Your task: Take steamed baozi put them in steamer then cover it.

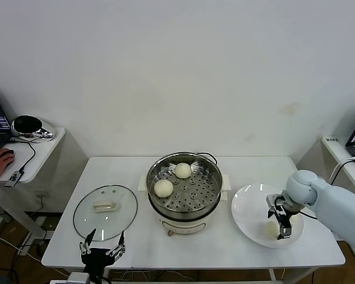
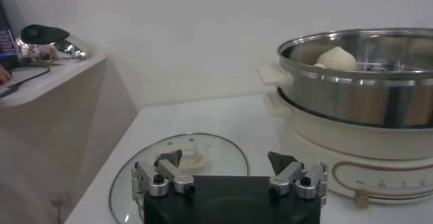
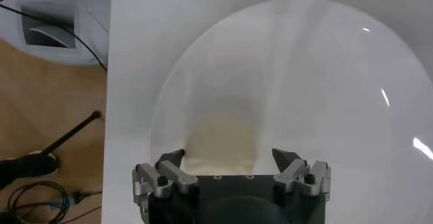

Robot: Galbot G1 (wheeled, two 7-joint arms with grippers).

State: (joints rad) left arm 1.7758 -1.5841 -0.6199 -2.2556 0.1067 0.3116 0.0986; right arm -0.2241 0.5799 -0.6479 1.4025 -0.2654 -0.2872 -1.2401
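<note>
Just under the right hand (image 1: 281,225), jaws spread wide and empty, one baozi (image 1: 272,228) sits on the white plate (image 1: 248,207). Two others lie in the steamer (image 1: 184,190). Advice: descend centred, close gently. Left hand (image 1: 102,248) parked beside the glass lid (image 1: 105,212), spread, empty.

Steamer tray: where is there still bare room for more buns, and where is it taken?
In the steamer, two baozi fill the tray's left and rear. Its perforated right half and front are bare. On the plate, the right gripper, open, crowds the front around a bun; its rear-left is free. The left gripper, open, hovers by the glass lid.
</note>
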